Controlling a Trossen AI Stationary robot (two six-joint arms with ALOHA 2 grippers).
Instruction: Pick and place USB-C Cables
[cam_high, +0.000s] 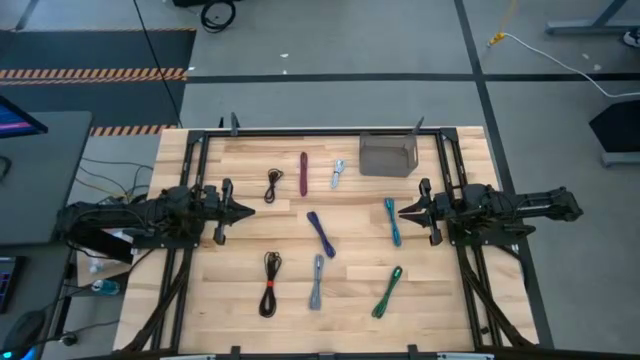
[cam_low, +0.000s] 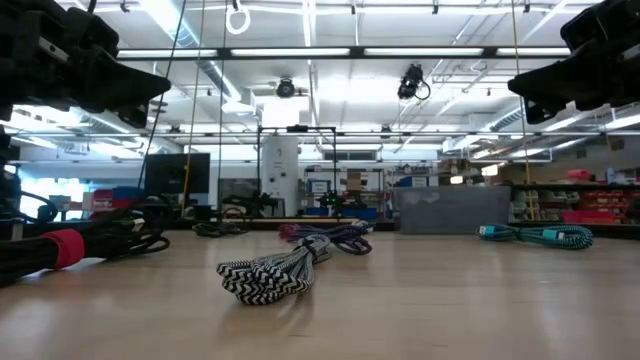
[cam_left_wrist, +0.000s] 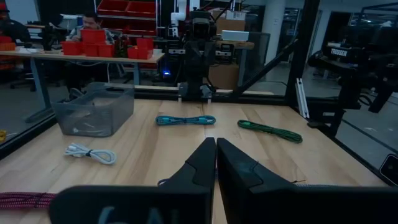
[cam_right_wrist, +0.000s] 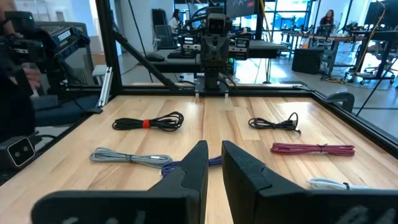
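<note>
Nearest the front edge of the desk (cam_high: 440, 300), well away from the grey bin (cam_high: 387, 155) at the far side, lie three bundled cables: the black cable with a red tie (cam_high: 269, 285), the grey cable (cam_high: 317, 281) and the green cable (cam_high: 387, 292). Closer to the bin come the purple cable (cam_high: 321, 233) and the teal cable (cam_high: 392, 221), then, level with the bin and to its left, the white cable (cam_high: 338, 173), the maroon cable (cam_high: 303, 173) and a small black cable (cam_high: 274, 185). Nothing is in the bin yet, as far as can be seen. The left gripper (cam_high: 246, 209) hovers with its jaws closed on nothing, far from the bin; the right gripper (cam_high: 403, 211) hangs just beside the teal cable, its jaws nearly together with a thin gap, empty. The risk from here: a descent with jaws this narrow could push a bundle aside rather than straddle it, and loose loops could snag on the bin's rim.
</note>
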